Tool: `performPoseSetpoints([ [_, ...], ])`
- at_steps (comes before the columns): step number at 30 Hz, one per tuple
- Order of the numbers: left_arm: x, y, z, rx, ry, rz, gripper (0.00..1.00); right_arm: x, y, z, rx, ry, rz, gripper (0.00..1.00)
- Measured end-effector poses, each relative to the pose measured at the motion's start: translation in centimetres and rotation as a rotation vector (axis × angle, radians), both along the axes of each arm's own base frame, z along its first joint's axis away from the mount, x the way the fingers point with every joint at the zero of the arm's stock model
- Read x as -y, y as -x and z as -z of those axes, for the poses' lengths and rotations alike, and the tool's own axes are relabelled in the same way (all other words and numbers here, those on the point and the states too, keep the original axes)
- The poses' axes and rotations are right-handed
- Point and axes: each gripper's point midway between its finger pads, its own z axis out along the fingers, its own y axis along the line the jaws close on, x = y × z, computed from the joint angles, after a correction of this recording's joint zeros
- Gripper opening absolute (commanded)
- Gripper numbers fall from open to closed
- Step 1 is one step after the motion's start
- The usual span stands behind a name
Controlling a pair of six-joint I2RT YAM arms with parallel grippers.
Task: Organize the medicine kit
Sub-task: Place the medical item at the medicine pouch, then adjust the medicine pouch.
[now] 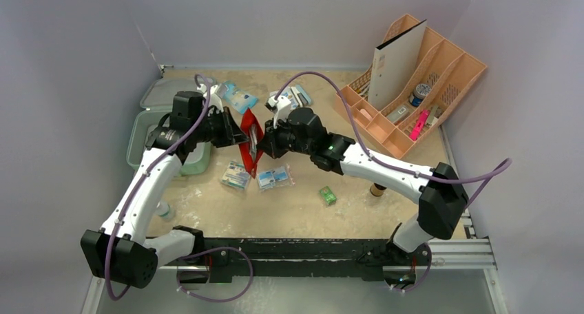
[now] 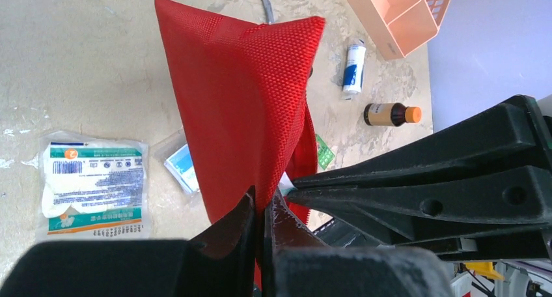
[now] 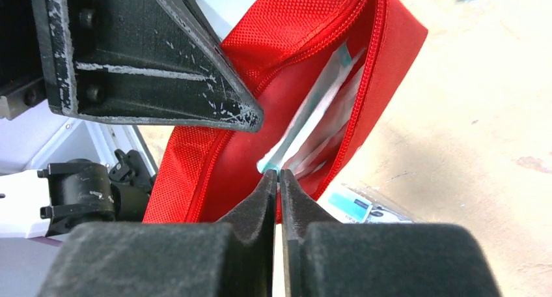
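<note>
Grip first: left claw (image 2: pixel 260 202) is shut tight on the near edge of a red pouch (image 2: pixel 247 101), with no gap between its jaws; right claw (image 3: pixel 278 174) comes in from the right, its jaws pressed together on the corner of a clear packet (image 3: pixel 312 124) lying in the pouch's unzipped mouth; the pouch hangs upright between the two claws above the middle of the table (image 1: pixel 289 217), its zip side turned toward the right claw.

The mint-green medicine kit (image 1: pixel 138 145) sits at the far left of the table, left of the pouch and partly under the left arm; it is open, its lid (image 1: pixel 155 93) laid back toward the far wall; what it holds cannot be made out.

On the table below the pouch lie two flat sachets (image 1: pixel 235 175) side by side; a small green box (image 1: pixel 328 195) rests nearer and to the right; a brown bottle (image 2: pixel 390 114) with an orange cap stands upright to the right of that; a peach organizer (image 1: pixel 441 73) stands at the far right, a white folder (image 1: pixel 396 63) upright in its far slot.
</note>
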Motion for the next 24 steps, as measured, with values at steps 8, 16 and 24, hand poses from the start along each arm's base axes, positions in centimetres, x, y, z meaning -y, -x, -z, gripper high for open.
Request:
performPoseSetpoints([
  [8,0.3,0.1,-0.4,0.006,0.014,0.015,0.00,0.2,0.4,-2.1,0.009,0.013,-0.026,0.30],
  [16,0.9,0.6,-0.5,0.019,0.027,0.087,0.00,2.2,0.4,-5.4,0.023,-0.007,-0.016,0.62],
  [24,2.6,1.7,-1.4,0.064,0.103,0.231,0.00,4.4,-2.3,-7.7,0.010,-0.067,-0.004,0.75],
])
